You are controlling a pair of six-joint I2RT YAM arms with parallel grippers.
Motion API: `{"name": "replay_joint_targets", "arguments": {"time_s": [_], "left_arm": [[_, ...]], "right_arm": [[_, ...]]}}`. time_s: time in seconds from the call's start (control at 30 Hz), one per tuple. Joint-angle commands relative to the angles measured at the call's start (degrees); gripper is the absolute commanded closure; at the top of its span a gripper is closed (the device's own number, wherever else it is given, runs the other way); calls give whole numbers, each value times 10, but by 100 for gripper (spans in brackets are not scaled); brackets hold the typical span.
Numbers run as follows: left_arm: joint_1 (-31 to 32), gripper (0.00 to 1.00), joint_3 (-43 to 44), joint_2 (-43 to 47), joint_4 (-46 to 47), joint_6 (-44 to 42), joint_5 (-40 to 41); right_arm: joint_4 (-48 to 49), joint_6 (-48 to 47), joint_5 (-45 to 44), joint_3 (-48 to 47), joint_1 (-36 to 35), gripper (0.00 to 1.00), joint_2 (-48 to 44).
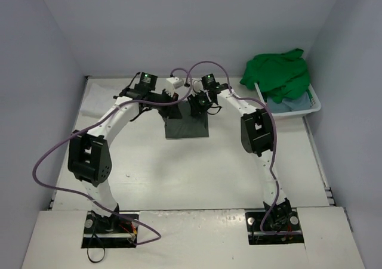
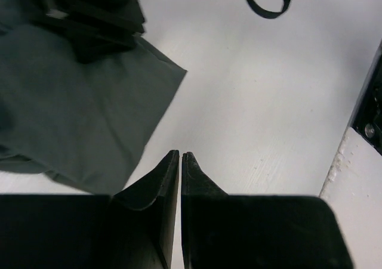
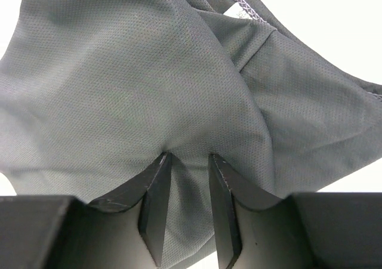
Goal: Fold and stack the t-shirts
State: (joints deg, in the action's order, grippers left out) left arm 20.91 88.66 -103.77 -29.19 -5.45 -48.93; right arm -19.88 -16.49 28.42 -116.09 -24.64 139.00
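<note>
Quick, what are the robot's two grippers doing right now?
Left gripper: closed, empty.
Right gripper: open, with dark grey t-shirt cloth in the gap.

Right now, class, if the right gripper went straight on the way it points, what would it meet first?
The dark grey shirt: its cloth sits bunched at the parted fingertips of the right gripper, so it would press into that at once. What lies beneath the cloth is hidden.
</note>
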Motion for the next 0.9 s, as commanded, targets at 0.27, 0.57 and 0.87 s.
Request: {"name": "replay_joint_targets", "arguments": {"time_s": [0.27,0.57,0.87], "left_arm": [[-77,99,45,-35,84,26,82],[-78,100,109,-144,110,71,102],[-86,100,55,-136,138,77,114]], "right_arm": [[-6,17,31,2,-10,95,-86],[-2,23,65,30,-15,94,-112],[13,18,102,32,-31,98,-76]]}}
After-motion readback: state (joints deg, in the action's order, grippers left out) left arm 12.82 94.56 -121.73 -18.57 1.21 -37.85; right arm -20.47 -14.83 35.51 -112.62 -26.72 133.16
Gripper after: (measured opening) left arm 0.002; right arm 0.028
